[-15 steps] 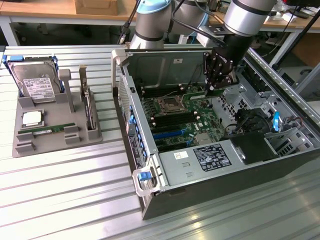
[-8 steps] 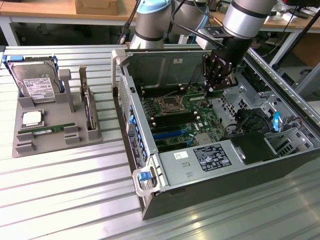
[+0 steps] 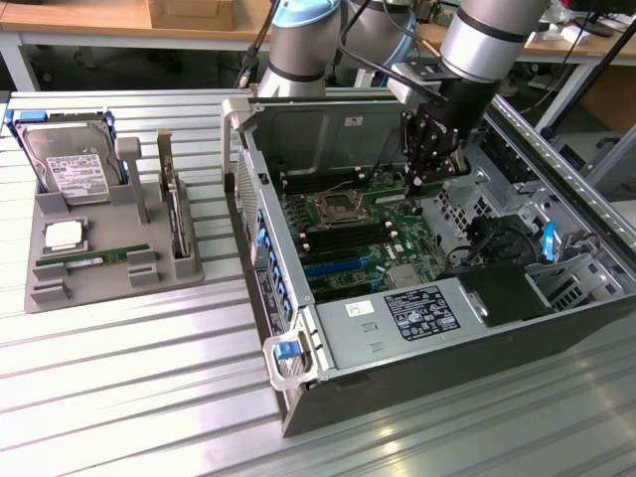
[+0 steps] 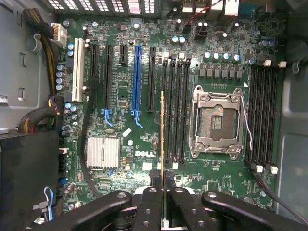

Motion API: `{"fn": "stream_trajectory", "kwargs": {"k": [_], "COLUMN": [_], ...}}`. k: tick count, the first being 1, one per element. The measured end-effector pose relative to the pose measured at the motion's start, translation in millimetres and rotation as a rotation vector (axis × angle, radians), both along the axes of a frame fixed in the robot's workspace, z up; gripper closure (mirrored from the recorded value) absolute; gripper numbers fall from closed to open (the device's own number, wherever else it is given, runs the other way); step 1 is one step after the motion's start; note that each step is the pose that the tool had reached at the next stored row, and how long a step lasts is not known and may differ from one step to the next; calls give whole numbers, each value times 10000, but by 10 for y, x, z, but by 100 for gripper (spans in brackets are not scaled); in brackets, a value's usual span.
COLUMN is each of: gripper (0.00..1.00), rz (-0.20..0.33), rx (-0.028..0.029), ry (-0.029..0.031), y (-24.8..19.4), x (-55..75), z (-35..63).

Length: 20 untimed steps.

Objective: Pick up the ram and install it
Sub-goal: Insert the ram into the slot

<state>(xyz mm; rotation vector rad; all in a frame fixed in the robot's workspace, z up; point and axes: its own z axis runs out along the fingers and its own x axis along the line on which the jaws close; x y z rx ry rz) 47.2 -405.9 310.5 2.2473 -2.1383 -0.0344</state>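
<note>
Tool point(image 4: 163, 180) pinches the ram point(image 4: 162, 130) edge-on above the slots point(image 4: 174, 110). Keep it vertical and aligned with one slot; press evenly.

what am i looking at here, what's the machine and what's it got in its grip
This is a robot arm working over an open computer case on a metal table. One picture is taken from a camera beside the table; the other looks straight down from the arm's wrist.

The arm's tool hangs over the green motherboard. Seen from the wrist, it is shut on the ram, a thin stick seen edge-on, lined up with the black memory slots beside the empty processor socket.

On the exterior view's left, a grey holder carries a hard drive, a square silver chip and another green memory stick.
</note>
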Motion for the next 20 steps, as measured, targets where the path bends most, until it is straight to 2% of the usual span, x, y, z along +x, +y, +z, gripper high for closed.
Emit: {"fn": "stream_trajectory", "kwargs": {"k": [20], "gripper": [87], "rz": [0], "rx": [0], "ry": [0], "y": [0], "x": [0], "z": [-130]}}
